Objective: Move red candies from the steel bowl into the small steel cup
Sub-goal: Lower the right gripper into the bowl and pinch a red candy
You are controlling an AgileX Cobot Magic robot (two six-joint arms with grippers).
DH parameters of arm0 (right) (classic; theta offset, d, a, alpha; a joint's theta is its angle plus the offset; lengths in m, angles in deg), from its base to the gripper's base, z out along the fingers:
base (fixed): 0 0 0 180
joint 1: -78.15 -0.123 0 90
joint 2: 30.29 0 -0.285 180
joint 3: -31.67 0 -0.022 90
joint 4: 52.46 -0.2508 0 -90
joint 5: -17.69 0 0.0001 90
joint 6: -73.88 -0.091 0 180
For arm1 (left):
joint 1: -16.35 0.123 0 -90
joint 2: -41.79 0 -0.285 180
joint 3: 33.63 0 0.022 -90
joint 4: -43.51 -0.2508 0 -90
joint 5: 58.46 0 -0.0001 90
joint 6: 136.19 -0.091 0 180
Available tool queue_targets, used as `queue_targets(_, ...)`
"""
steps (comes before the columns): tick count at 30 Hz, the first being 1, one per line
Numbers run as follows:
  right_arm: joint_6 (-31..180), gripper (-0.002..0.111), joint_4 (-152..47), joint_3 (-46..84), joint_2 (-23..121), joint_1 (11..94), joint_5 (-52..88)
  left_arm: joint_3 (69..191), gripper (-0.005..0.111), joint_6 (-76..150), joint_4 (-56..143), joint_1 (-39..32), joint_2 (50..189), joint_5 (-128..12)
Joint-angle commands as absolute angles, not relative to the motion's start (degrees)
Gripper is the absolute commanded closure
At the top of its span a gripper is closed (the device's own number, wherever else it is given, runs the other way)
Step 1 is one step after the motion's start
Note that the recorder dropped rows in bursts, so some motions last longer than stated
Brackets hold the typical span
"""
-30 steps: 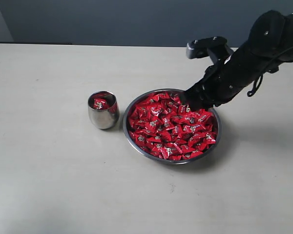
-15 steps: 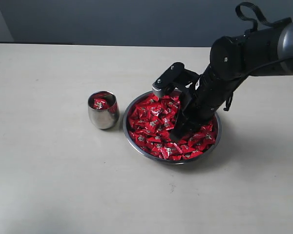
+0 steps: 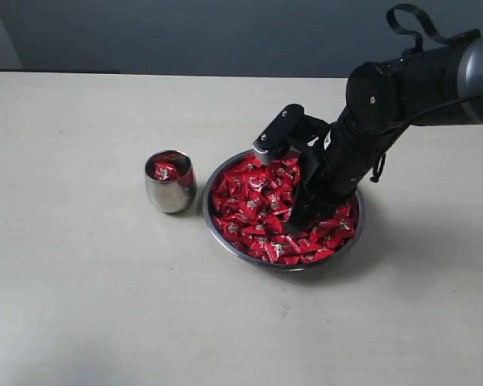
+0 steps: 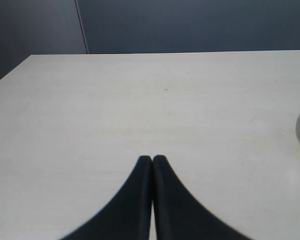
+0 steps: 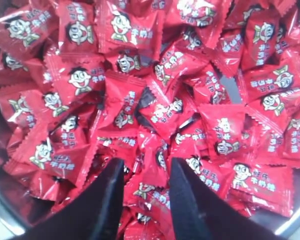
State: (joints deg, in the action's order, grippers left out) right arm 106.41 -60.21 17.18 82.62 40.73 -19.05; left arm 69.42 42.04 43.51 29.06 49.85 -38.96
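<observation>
Looking at what your next move turned on, you had the right hand (image 5: 146, 167) down in the bowl (image 3: 205, 211), its fingers apart and their tips sunk among the candies (image 3: 253, 201). A wrapper or two lay in the gap between them, and nothing was clamped as far as the views showed. The candy to take lay straight ahead between the fingers, so I judged a plain squeeze would catch it. The cup (image 3: 171, 193) stood just beside the bowl, toward the counter's (image 3: 80, 305) left edge, with some candy already inside, so the carry would run that way. Your left hand (image 4: 152, 160) was pressed together on nothing, over the counter with the cup just in its view. The right was the one in the pile.
</observation>
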Motion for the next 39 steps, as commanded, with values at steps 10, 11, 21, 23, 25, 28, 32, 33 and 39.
queue_targets(10, 106.21, 0.077, -58.28, 17.07, 87.00, 39.76, -16.95, 69.16, 0.106, 42.13, 43.86, 28.80, 49.58, -39.55)
queue_targets(11, 106.21, 0.077, -58.28, 17.07, 87.00, 39.76, -16.54, 69.16, 0.106, 42.13, 43.86, 28.80, 49.58, -39.55)
queue_targets(21, 98.91, 0.077, -51.28, 17.07, 87.00, 39.76, -14.94, 69.16, 0.106, 42.13, 43.86, 28.80, 49.58, -39.55)
queue_targets(23, 98.36, 0.081, -51.28, 17.07, 87.00, 39.76, -14.95, 69.16, 0.106, 42.13, 43.86, 28.80, 49.58, -39.55)
queue_targets(25, 98.36, 0.098, -51.28, 17.07, 87.00, 39.76, -15.06, 69.16, 0.106, 42.13, 43.86, 28.80, 49.58, -39.55)
queue_targets(28, 98.36, 0.109, -51.51, 17.07, 87.00, 39.76, -15.06, 69.16, 0.106, 42.13, 43.86, 28.80, 49.58, -39.55)
queue_targets(32, 98.36, 0.109, -51.51, 17.07, 87.00, 39.76, -15.06, 69.16, 0.106, 42.13, 43.86, 28.80, 49.58, -39.55)
queue_targets(33, 98.25, 0.109, -51.51, 17.07, 86.88, 39.76, -15.06, 69.16, 0.106, 42.13, 43.86, 28.80, 49.58, -39.55)
queue_targets(39, 95.86, 0.109, -52.08, 18.26, 83.40, 39.76, -16.70, 69.16, 0.106, 42.13, 43.86, 28.80, 49.58, -39.55)
